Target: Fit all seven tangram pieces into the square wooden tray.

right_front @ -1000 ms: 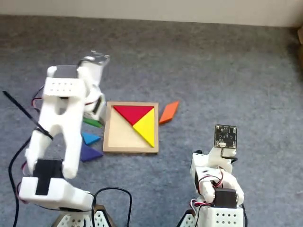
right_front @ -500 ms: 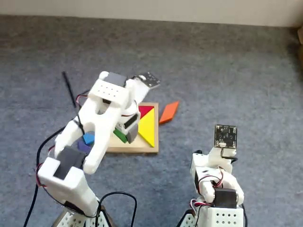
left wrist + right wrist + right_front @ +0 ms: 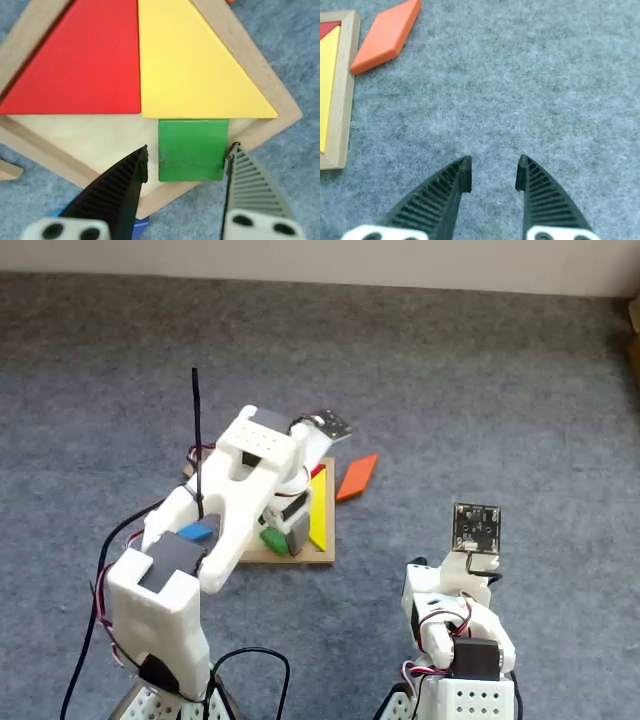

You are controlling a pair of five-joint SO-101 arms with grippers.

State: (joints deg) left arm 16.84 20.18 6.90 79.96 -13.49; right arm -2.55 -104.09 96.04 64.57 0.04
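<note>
Left tool [image 3: 283, 533] hangs over wooden tray [image 3: 318, 559] in high view. L wrist: jaws spread round green square [image 3: 192, 149] lying in tray against yellow triangle [image 3: 195, 65]; one finger [image 3: 241, 172] touches it, lift-off may drag it askew. R wrist: right tool [image 3: 492, 172] open, orange piece [image 3: 385, 35] outside tray

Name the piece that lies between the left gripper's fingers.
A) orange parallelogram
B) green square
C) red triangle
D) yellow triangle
B: in the left wrist view the green square lies in the tray, with the left gripper straddling it, one of its fingers on either side.
</note>
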